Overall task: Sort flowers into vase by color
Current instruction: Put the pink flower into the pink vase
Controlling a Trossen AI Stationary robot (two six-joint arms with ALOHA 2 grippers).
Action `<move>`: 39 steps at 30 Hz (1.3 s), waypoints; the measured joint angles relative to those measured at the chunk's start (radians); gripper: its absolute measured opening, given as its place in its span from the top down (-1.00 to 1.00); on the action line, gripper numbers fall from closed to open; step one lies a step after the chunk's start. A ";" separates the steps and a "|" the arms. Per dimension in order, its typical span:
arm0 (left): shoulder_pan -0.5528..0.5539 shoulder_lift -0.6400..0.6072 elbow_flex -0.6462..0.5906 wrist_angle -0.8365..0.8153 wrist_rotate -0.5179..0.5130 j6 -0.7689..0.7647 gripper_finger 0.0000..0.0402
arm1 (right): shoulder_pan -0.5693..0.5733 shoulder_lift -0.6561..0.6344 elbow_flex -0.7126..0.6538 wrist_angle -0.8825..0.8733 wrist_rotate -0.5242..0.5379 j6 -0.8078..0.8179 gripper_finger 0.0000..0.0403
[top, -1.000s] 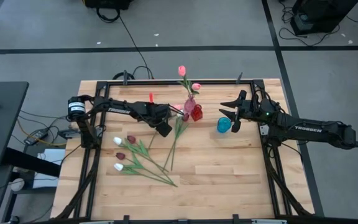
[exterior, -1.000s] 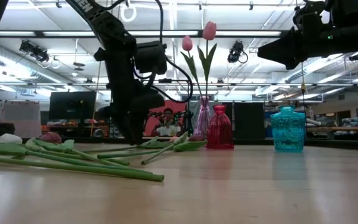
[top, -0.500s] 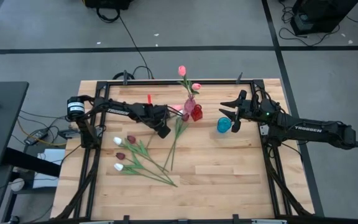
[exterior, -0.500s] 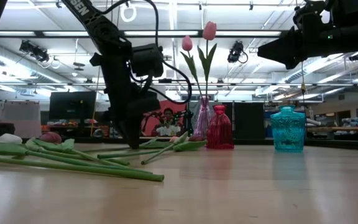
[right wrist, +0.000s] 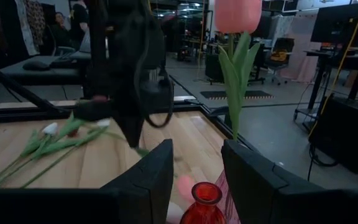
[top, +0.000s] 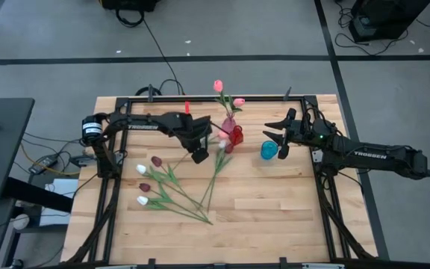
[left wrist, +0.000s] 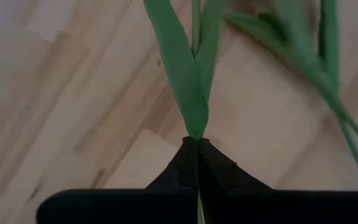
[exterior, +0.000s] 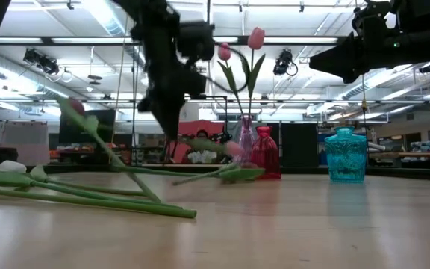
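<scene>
My left gripper (top: pixel 198 155) is raised over the table's middle, left of the vases, and is shut on a green tulip stem (left wrist: pixel 195 74). A blurred pink head (exterior: pixel 234 149) hangs near the red vase (top: pixel 236 135). A pink vase (top: pixel 228 125) holds two pink tulips (top: pixel 219 85). Several tulips, white (top: pixel 141 169) and maroon (top: pixel 145 187), lie on the table's left. One maroon head (exterior: pixel 75 104) is tipped up off the wood. My right gripper (top: pixel 267 131) is open, hovering by the teal vase (top: pixel 268 150). My left gripper pinches the tulip between its two fingers at the spot where two leaves join the stem (left wrist: pixel 196 132), coming from above and pointing down. The stem runs on past the fingers. The head end hangs clear of the table; where the foot end rests I cannot tell.
The three vases stand close together at the table's far middle. A black frame rail (top: pixel 200 100) runs along the far edge. Bare wood (top: pixel 275 209) lies at the near right. Crossing stems (top: pixel 185 202) lie at the near left of the middle.
My left gripper has risen, taking the tulip with it. The stems beneath have shifted, and one maroon tulip has tipped up, head lifted, foot staying on the table.
</scene>
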 joint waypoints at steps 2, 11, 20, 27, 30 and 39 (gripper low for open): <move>-0.006 -0.001 0.075 -0.088 -0.015 0.018 1.00 | 0.000 0.000 0.000 0.000 0.000 -0.001 0.25; -0.047 -0.003 0.266 -0.220 -0.056 0.195 1.00 | 0.000 0.000 0.000 -0.001 0.000 -0.001 0.25; -0.096 -0.003 0.331 -0.162 -0.171 0.493 1.00 | 0.000 0.000 0.000 -0.001 0.000 -0.001 0.25; -0.100 -0.003 0.314 0.060 -0.023 0.531 1.00 | 0.000 0.000 0.000 -0.001 -0.005 -0.001 0.25; -0.101 -0.003 0.307 0.131 -0.016 0.544 1.00 | 0.000 0.000 0.000 -0.001 -0.027 -0.001 0.25; -0.104 -0.003 0.235 0.426 0.025 0.629 1.00 | 0.000 0.000 0.000 -0.001 -0.033 -0.001 0.25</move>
